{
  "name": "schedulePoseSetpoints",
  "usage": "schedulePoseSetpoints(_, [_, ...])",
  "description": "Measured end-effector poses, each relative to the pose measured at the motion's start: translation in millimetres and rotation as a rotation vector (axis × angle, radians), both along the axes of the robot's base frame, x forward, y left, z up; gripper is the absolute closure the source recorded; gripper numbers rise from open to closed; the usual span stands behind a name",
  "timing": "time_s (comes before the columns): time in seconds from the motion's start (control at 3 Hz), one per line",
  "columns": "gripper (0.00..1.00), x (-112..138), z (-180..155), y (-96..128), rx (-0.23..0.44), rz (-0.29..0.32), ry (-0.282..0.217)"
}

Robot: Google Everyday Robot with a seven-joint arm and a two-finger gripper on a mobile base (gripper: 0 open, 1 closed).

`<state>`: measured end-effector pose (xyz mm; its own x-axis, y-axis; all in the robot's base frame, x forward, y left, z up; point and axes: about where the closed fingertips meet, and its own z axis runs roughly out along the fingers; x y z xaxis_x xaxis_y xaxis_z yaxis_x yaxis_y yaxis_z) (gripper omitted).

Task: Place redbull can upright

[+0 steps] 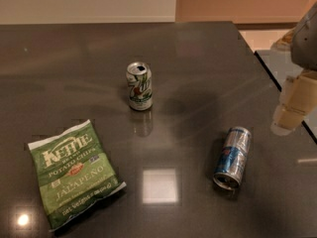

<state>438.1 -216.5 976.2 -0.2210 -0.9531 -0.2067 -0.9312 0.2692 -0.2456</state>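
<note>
The redbull can [233,157], slim, silver and blue, lies on its side on the dark table [198,73] at the right, its top end pointing toward the front edge. My gripper [292,110] hangs at the right edge of the view, above the table's right side, a short way to the right of the can and a little farther back. It is apart from the can and holds nothing that I can see.
A white and green soda can [139,86] stands upright near the middle of the table. A green Kettle chips bag [74,173] lies flat at the front left. The table's right edge [277,83] runs close to the gripper.
</note>
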Motion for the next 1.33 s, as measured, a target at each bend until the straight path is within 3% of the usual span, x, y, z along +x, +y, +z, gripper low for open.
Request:
schedulePoseSetpoints(0.33, [0.0, 0.0, 1.0, 0.9, 0.0, 0.003, -0.003])
schedulePoseSetpoints(0.67, [0.0, -3.8, -1.2, 14.0, 0.02, 0.073, 0.007])
schedulePoseSetpoints(1.0, [0.0, -15.1, -6.6, 35.0, 0.052, 0.224, 0.031])
schedulePoseSetpoints(1.33, [0.0, -31.8, -21.5, 59.9, 0.074, 0.426, 0.063])
